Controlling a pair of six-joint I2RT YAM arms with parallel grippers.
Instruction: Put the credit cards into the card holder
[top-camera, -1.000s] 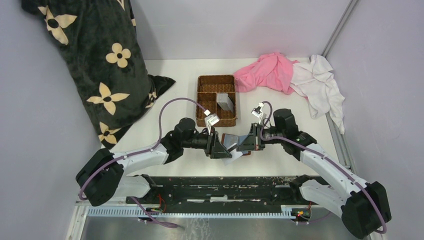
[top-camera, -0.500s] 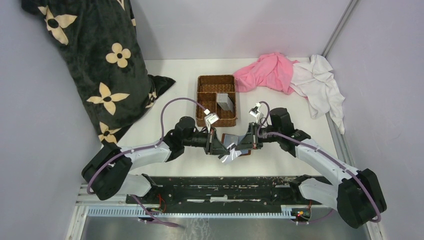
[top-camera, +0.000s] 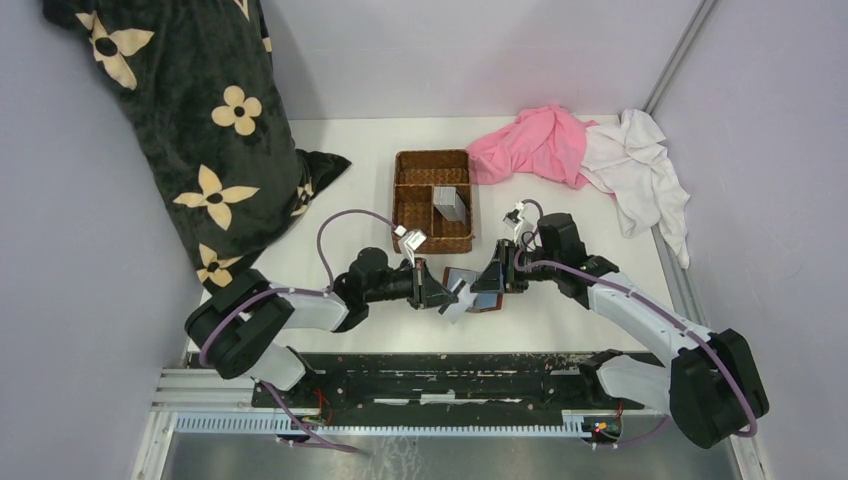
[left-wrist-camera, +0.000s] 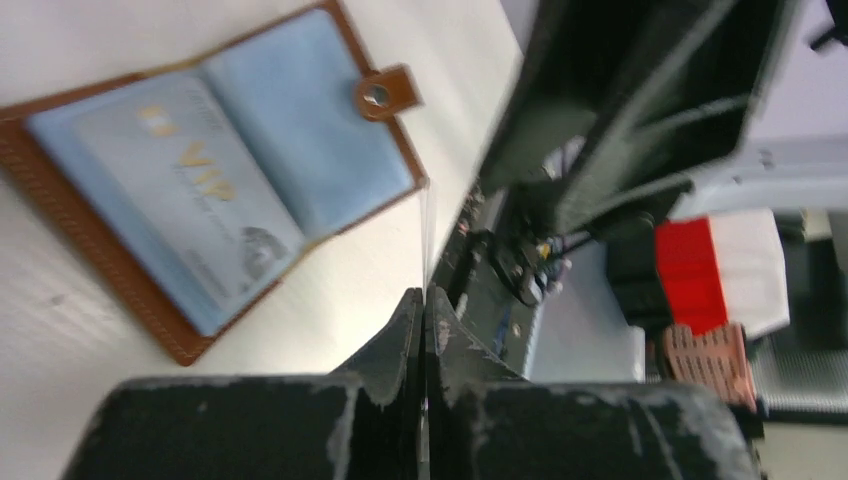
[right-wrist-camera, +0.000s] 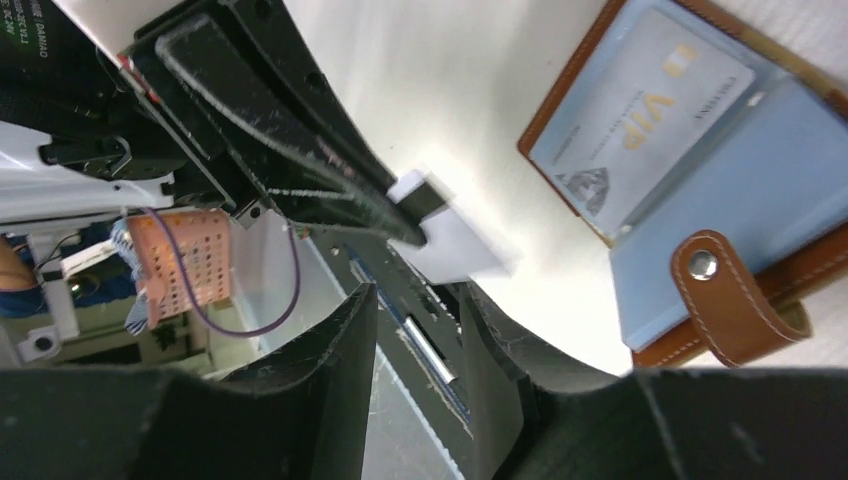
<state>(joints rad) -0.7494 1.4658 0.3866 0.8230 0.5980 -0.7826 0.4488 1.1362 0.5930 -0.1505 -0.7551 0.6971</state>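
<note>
The card holder (top-camera: 479, 297) lies open on the table between both grippers. It is brown leather (left-wrist-camera: 60, 180) with blue inner pockets and a snap tab (right-wrist-camera: 728, 292). A silver VIP credit card (right-wrist-camera: 640, 110) sits in one pocket. My left gripper (top-camera: 446, 292) is shut on another credit card (top-camera: 458, 304). In the left wrist view this card (left-wrist-camera: 426, 235) shows edge-on above the pinched jaws (left-wrist-camera: 424, 292). My right gripper (right-wrist-camera: 415, 325) stands open just short of that pale card (right-wrist-camera: 455, 245), touching nothing. More grey credit cards (top-camera: 452, 203) stand in the basket.
A brown wicker basket (top-camera: 415, 205) with compartments sits behind the card holder. A black flowered blanket (top-camera: 190, 120) fills the left side. Pink cloth (top-camera: 535, 145) and white cloth (top-camera: 640, 170) lie at the back right. A black rail (top-camera: 440, 370) runs along the near edge.
The card passed from the right gripper to the left. The left jaws shut on it and the right jaws opened. Both grippers moved slightly away from the near edge.
</note>
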